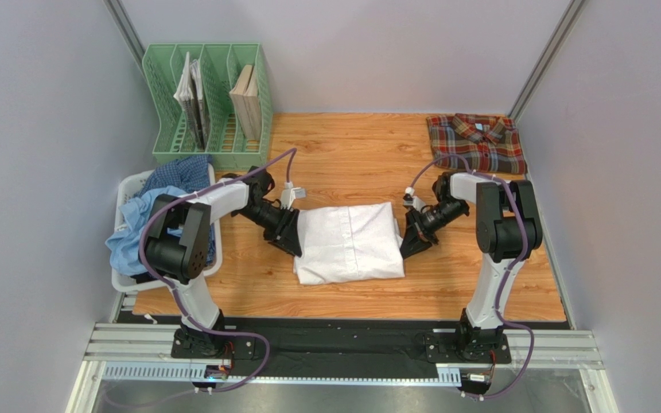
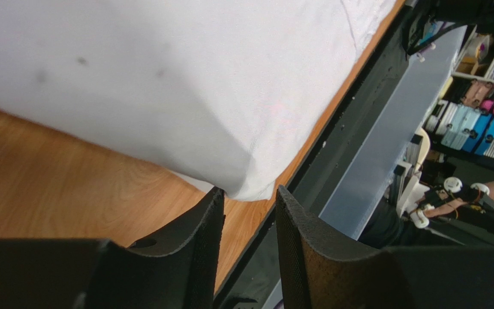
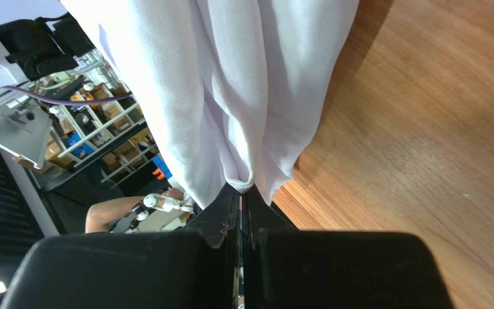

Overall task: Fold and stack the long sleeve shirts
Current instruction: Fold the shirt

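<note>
My left fingers (image 2: 201,238) are spread at the left edge of the white shirt (image 1: 349,241). A rounded corner of its cloth sits just off their tips, and nothing is clamped between them. My right fingers (image 3: 220,215) are pressed together at the shirt's right edge and pinch a bunched fold of the white cloth (the pleats run straight into the seam between the two tips).

The white shirt itself lies folded into a rough rectangle on the wooden surface (image 1: 351,155), between my two arms.

To the left of the white shirt, past my left arm, a white basket (image 1: 131,185) hangs over the surface's left edge. A light blue shirt (image 1: 131,232) is crumpled in it, with a dark blue checked shirt (image 1: 179,172) heaped at the end farther from me.

Farther back, right of the white shirt and well apart from it, a plaid shirt (image 1: 476,142) lies folded flat in the corner, collar up. Behind the white shirt to the left, just beyond the basket, a green rack (image 1: 209,103) stands upright against the wall with a few books (image 1: 246,99) slotted in its compartments.
</note>
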Robot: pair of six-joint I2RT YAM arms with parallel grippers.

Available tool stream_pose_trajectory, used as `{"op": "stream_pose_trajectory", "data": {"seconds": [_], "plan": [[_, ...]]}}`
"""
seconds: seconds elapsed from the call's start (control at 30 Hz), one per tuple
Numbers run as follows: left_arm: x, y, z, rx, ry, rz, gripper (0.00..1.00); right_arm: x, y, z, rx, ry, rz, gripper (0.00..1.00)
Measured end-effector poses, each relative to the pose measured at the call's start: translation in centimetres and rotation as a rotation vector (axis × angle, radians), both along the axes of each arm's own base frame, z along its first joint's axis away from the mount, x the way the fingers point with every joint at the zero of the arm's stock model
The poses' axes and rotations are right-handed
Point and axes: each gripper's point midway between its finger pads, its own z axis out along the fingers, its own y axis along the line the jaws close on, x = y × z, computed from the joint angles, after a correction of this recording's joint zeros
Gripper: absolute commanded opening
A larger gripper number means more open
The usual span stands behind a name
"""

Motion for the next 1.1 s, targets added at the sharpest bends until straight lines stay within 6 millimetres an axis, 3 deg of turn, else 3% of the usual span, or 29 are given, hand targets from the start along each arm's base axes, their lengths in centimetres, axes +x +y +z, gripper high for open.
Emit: {"op": "stream_pose_trajectory", "data": {"seconds": [0.2, 0.33, 0.37, 0.43, 0.57, 0.6, 0.67, 0.77, 0.83, 0.97, 1.0, 1.03, 1.1], "plan": [[-1.3, -0.9, 0.1, -0.024, 0.035, -0.018, 0.38, 0.2, 0.6, -1.0, 0.027, 0.053, -0.057, 0.00], [-1.0, -0.8, -0.9, -0.004, 0.074, -0.012, 0.17, 0.7, 0.9, -1.9, 0.043, 0.066, -0.084, 0.00], [-0.5, -0.9, -1.2, 0.001, 0.082, -0.007, 0.08, 0.9, 0.9, -1.9, 0.043, 0.063, -0.090, 0.00], [1.1, -1.2, -1.9, 0.008, 0.087, 0.001, 0.00, 1.6, 1.0, -2.0, 0.041, 0.053, -0.103, 0.00], [5.5, -1.4, -2.1, 0.008, 0.017, 0.037, 0.00, 3.3, 1.1, -2.3, 0.037, 0.031, -0.128, 0.00], [7.0, -1.3, -1.7, 0.004, -0.018, 0.049, 0.01, 3.6, 1.2, -2.3, 0.036, 0.028, -0.138, 0.00], [8.7, -1.1, -0.9, -0.005, -0.070, 0.064, 0.23, 3.9, 1.2, -2.3, 0.036, 0.024, -0.152, 0.00], [9.4, -0.7, -0.1, -0.018, -0.115, 0.074, 0.38, 4.4, 1.2, -2.4, 0.036, 0.021, -0.174, 0.00], [8.4, -0.3, 0.1, -0.018, -0.110, 0.079, 0.42, 4.6, 1.2, -2.4, 0.037, 0.020, -0.187, 0.00], [4.3, 0.6, 0.1, -0.005, -0.048, 0.090, 0.46, 4.6, 1.3, -2.3, 0.048, 0.021, -0.202, 0.00], [3.8, 0.7, 0.0, -0.001, -0.038, 0.091, 0.47, 4.7, 1.3, -2.3, 0.050, 0.020, -0.205, 0.00], [3.4, 0.7, -0.3, 0.006, -0.028, 0.091, 0.54, 4.7, 1.3, -2.3, 0.052, 0.020, -0.206, 0.00], [2.9, 1.0, -0.9, 0.020, -0.014, 0.090, 0.56, 4.7, 1.4, -2.3, 0.056, 0.019, -0.208, 0.00]]}}
